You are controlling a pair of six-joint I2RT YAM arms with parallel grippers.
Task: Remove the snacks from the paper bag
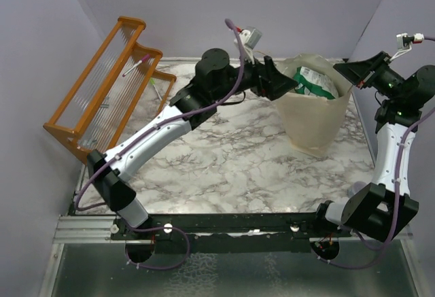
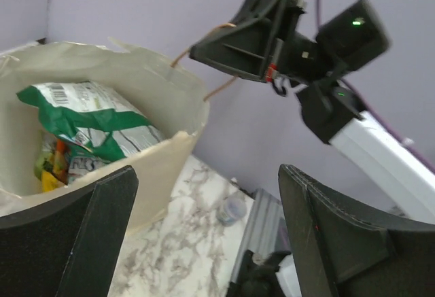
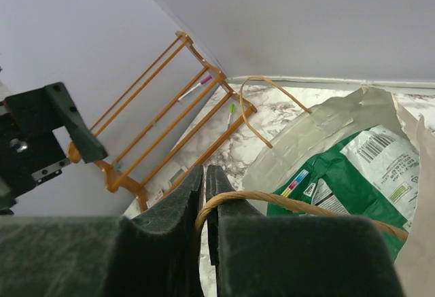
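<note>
Closest to the lens, the left gripper (image 2: 207, 181) stands wide, nothing between its fingers, poised just left of the bag's mouth. Beyond it, the marble table (image 1: 224, 168) carries the paper bag (image 1: 312, 124) upright at the far right, mouth open. It is soft, creased paper and looks light, so it would likely tip or slide if a packet dragged against its wall. Uppermost inside lies the green packet (image 2: 81, 117), glossy and probably slippery, puffed and easily crushed. Its crimped upper edge near the barcode looks the surest place to pinch. Smaller yellow and red-orange packets (image 2: 49, 171) lie beneath it, deeper in the bag. Smallest, the brown cord handle (image 3: 292, 203) on the bag's right side is pinched in the closed right gripper (image 3: 205, 175), which should steady the bag.
</note>
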